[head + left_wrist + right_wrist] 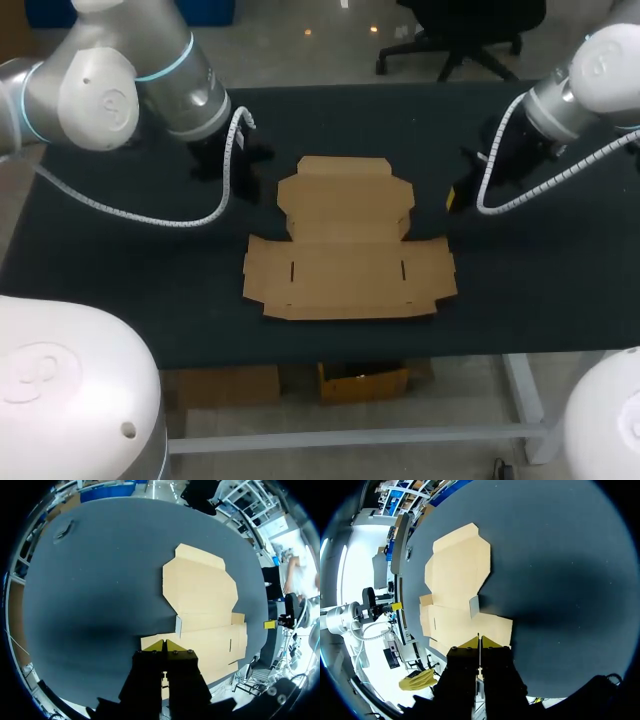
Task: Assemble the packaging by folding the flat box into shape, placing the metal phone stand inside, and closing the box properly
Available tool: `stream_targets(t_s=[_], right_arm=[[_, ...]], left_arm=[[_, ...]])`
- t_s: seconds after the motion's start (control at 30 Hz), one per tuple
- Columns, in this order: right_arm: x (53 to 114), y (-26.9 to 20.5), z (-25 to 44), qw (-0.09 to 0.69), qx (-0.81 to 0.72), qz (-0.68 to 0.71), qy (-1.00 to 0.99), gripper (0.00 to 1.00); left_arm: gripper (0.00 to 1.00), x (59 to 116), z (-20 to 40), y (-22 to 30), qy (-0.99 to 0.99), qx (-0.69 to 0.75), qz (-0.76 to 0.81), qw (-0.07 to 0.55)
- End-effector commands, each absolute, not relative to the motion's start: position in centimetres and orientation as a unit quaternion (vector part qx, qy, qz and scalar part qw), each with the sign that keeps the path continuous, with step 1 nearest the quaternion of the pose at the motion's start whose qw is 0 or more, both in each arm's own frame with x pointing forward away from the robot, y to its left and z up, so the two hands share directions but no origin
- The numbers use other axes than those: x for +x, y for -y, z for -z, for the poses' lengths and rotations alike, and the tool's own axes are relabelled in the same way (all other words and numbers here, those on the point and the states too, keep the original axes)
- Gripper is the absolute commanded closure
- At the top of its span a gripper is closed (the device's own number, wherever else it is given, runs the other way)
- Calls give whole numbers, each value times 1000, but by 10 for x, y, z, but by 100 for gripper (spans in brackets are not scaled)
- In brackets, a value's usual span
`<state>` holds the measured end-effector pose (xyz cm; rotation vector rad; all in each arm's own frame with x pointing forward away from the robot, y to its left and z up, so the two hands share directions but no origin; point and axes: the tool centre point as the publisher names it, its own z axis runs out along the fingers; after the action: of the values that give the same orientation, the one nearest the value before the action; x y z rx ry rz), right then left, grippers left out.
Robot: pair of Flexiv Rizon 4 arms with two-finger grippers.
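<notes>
1. My left arm (150, 85) comes in from the far left corner of the black table (130, 290). A white spiral cable (130, 213) hangs from it and forms a loop above the table.
2. The left gripper (165, 645) has its two yellow tips pressed together, with nothing between them. It stands to the left of the box, near the far part of it. From its own wrist camera, the box lies ahead of the fingers.
3. The cardboard box (345, 245) lies flat and unfolded in the middle of the table, between the two arms. Its narrower panel points to the far edge. Its wider panel, with two short slits and the side flaps, is nearer to me.
4. The right gripper (479, 641) is also clenched, tip against tip, and it grasps nothing. In the head view it is near the right side of the box.
5. My right arm (575, 90) enters from the far right corner, with a white cable (545, 185) hanging below it.
</notes>
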<state>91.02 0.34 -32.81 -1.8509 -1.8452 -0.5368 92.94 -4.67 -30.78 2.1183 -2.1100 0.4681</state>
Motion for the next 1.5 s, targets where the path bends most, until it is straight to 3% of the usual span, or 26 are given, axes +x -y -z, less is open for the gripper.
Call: stream_targets(t_s=[0.03,0.63,1.5], right_arm=[[911,-2,327,238,-673,195,673,100],[905,0,317,224,-677,201,672,100],[840,20,318,184,-693,225,660,100]], left_arm=[[100,928,307,47,696,699,-154,56],[100,910,283,43,694,700,-170,23],[100,849,279,22,684,706,-181,39]])
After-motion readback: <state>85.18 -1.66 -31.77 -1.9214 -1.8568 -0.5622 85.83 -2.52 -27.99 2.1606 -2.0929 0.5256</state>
